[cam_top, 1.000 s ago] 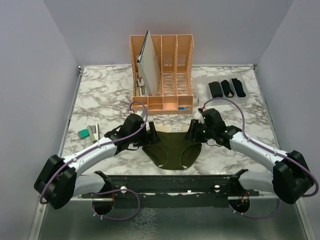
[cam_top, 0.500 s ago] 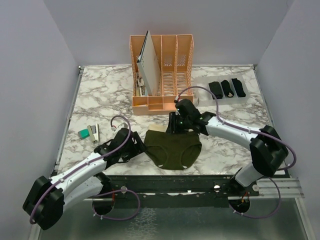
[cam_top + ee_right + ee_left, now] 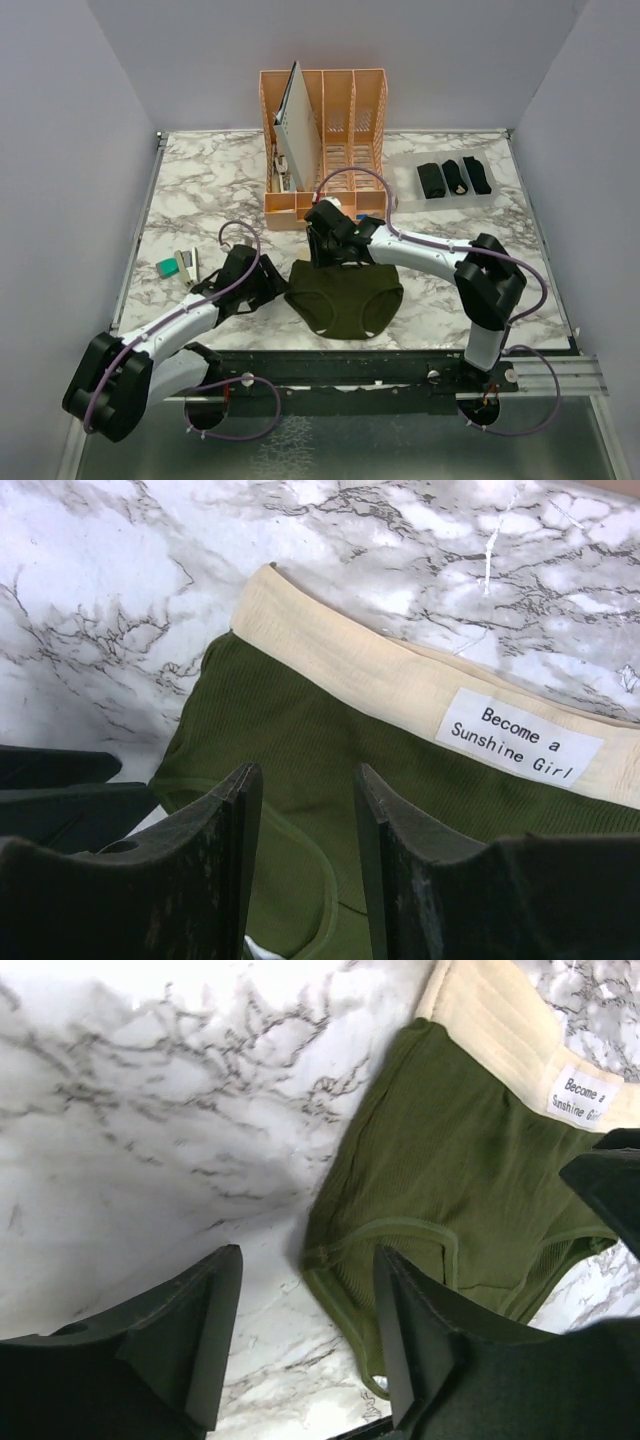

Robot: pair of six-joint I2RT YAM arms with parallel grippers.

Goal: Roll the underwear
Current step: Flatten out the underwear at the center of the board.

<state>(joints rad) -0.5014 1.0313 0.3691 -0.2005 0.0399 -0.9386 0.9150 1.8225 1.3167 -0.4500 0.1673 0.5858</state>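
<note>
left end effector (image 3: 308,1260) and right end effector (image 3: 307,780), both partly open and empty, sit at the olive-green briefs (image 3: 345,298); nipping only the top layer of the cream waistband (image 3: 400,680) risks a skewed, loose roll.

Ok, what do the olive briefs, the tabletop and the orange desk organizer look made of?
Olive-green briefs: finely ribbed knit cloth, matte; cream waistband looks like ribbed elastic, with a printed label. Tabletop: white with grey veins, a marble look, possibly printed laminate. Desk organizer: peach plastic, seemingly moulded, with slotted walls.
</note>
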